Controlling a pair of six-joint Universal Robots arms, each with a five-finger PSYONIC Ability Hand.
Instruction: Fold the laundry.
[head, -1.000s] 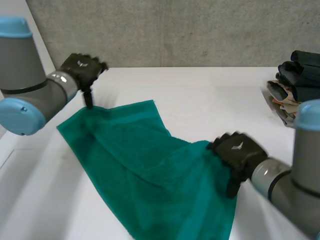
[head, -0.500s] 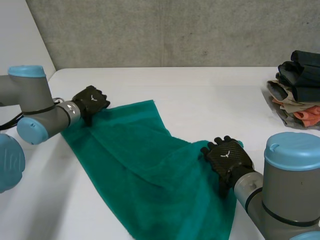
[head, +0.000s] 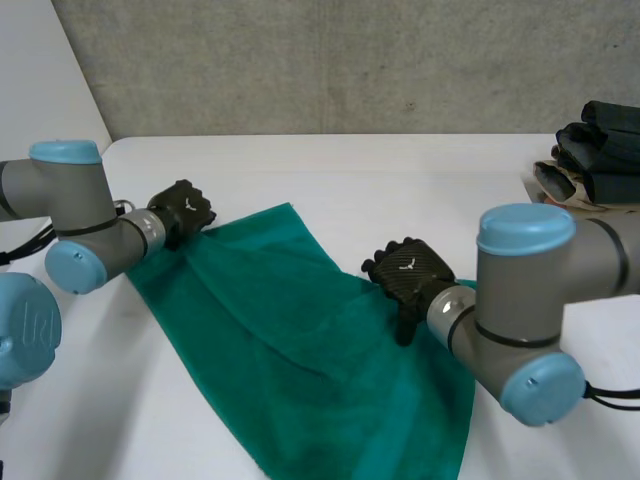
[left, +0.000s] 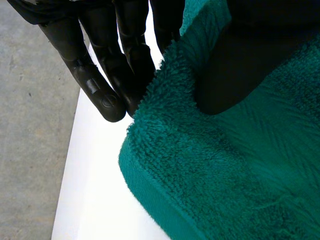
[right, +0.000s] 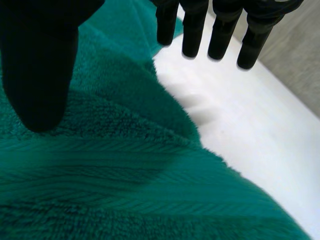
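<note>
A dark green terry towel (head: 300, 340) lies spread slantwise on the white table (head: 420, 190), a little rumpled. My left hand (head: 183, 210) is at the towel's far left corner. In the left wrist view the thumb presses on top of the towel (left: 225, 175) and the fingers (left: 100, 85) curl against its edge, pinching it. My right hand (head: 405, 272) rests at the towel's right edge. In the right wrist view its fingers (right: 192, 30) stand straight over the bare table past the towel (right: 125, 190), thumb above the cloth, holding nothing.
A pile of dark and light clothes (head: 595, 165) sits at the table's far right edge. A grey concrete wall runs behind the table. Bare white tabletop lies between the towel and the pile.
My left hand came down onto the towel's far left corner and closed on it. My right hand slid leftward and farther back along the towel's right edge.
</note>
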